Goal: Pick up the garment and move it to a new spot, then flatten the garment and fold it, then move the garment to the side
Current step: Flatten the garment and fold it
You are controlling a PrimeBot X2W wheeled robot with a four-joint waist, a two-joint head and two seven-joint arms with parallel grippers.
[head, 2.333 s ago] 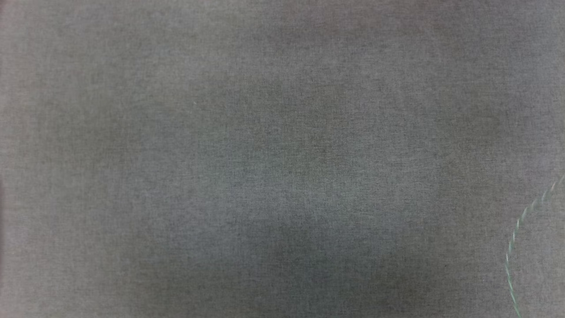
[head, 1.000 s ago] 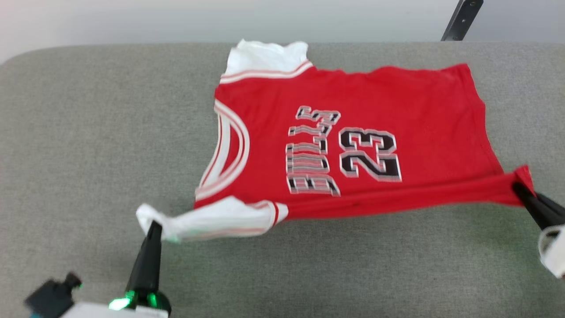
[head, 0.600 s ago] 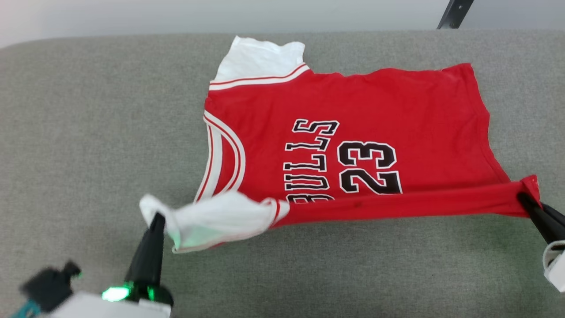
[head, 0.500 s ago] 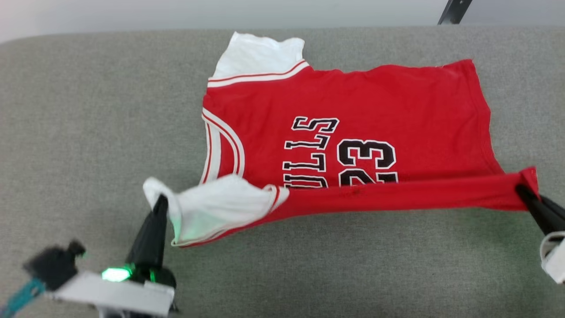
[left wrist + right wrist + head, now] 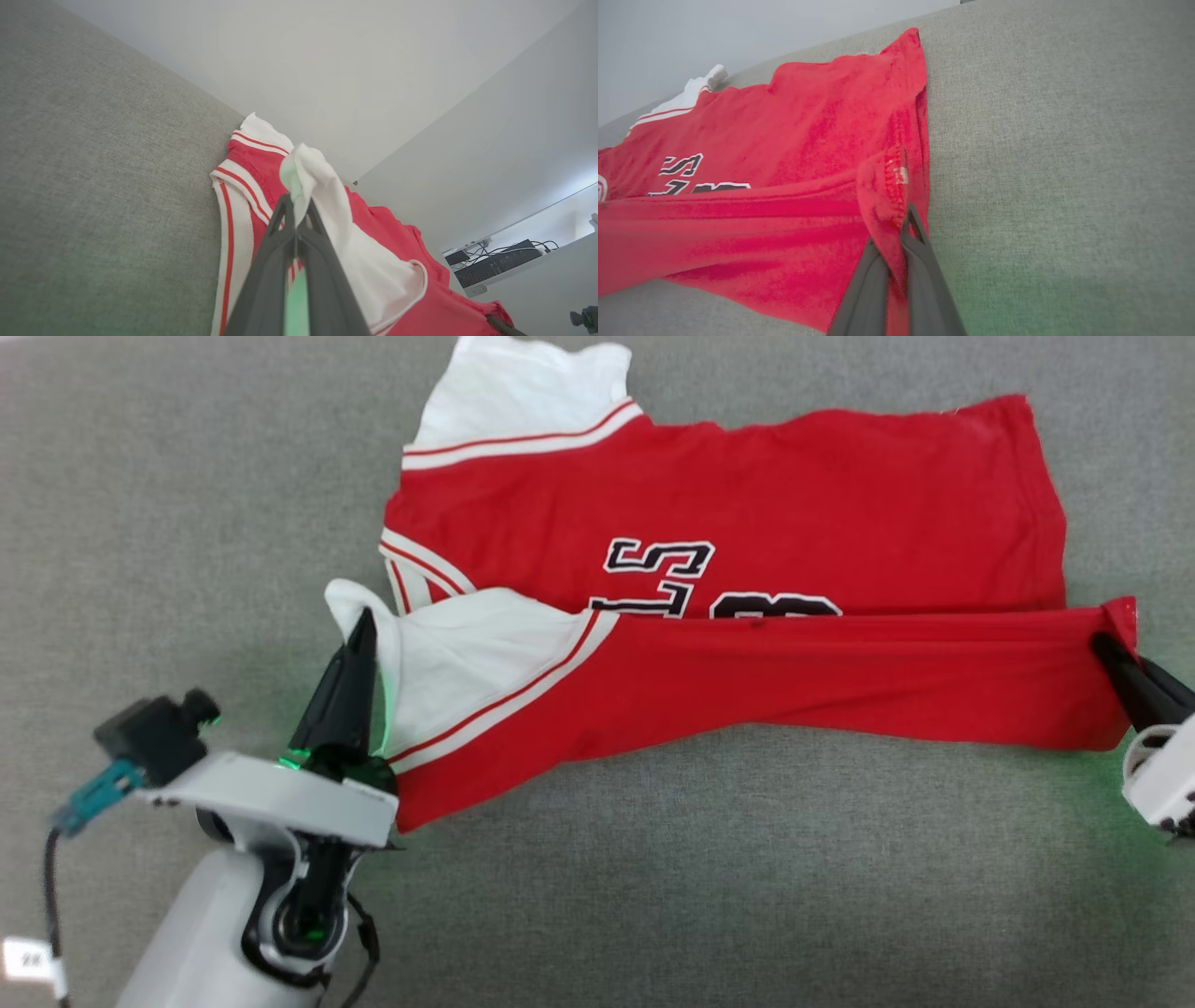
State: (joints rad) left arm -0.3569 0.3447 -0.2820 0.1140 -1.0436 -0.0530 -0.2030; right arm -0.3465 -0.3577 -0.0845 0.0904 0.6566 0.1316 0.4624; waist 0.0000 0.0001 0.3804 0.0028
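Our left gripper (image 5: 362, 616) pinches the soft white sleeve (image 5: 467, 658) of the shirt (image 5: 794, 476) and our right gripper (image 5: 1103, 642) pinches its red corner, over fuzzy gray cloth (image 5: 187, 476).

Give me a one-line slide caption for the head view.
Left tool on the white sleeve and right tool on the hem corner hold the near edge of the red shirt over its chest lettering.

Likely a lab: bare white walls (image 5: 373, 70), grey cloth-covered table (image 5: 653, 915), black electronics (image 5: 495, 263) with cables
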